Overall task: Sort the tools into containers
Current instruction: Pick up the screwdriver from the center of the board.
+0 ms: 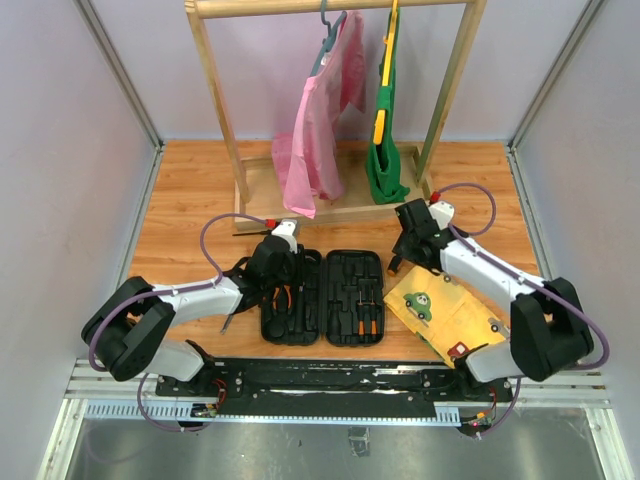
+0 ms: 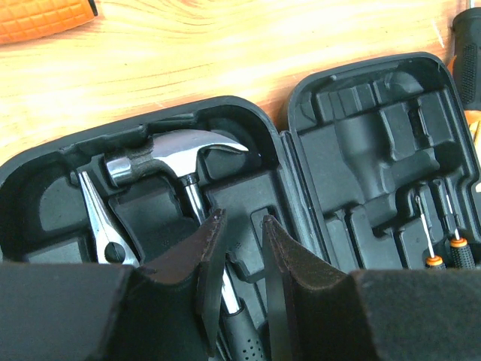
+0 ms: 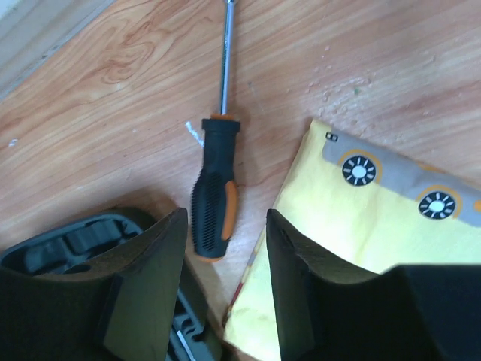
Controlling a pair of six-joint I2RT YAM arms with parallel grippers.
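Your case [image 1: 322,297] is black and lies open and flat, its two halves side by side, with shaped slots inside. In its left half you see a hammer [image 2: 176,154] with a shiny head. Just left of the hammer lie pliers [image 2: 101,226] with a silver nose. In the right half, thin little screwdrivers [image 2: 434,259] with orange collars sit in slots.

One big screwdriver [image 3: 214,188], black and orange, lies on the wood by the case's far right corner, with its tip pointing away from the case. The yellow cloth [image 3: 361,226] lies just right of it and close to the case's right side. Wood runs behind the case up to the clothes rack [image 1: 330,205], with an orange-handled tool on it.

Your left gripper [image 2: 242,219] hangs over the case's left half, its jaws a little apart with nothing between them. Your right gripper [image 3: 227,218] hangs over the big screwdriver with its jaws part open and empty.

Only the top view shows the pliers' orange handles. In the left wrist view the fingers [image 2: 203,263] hide them.
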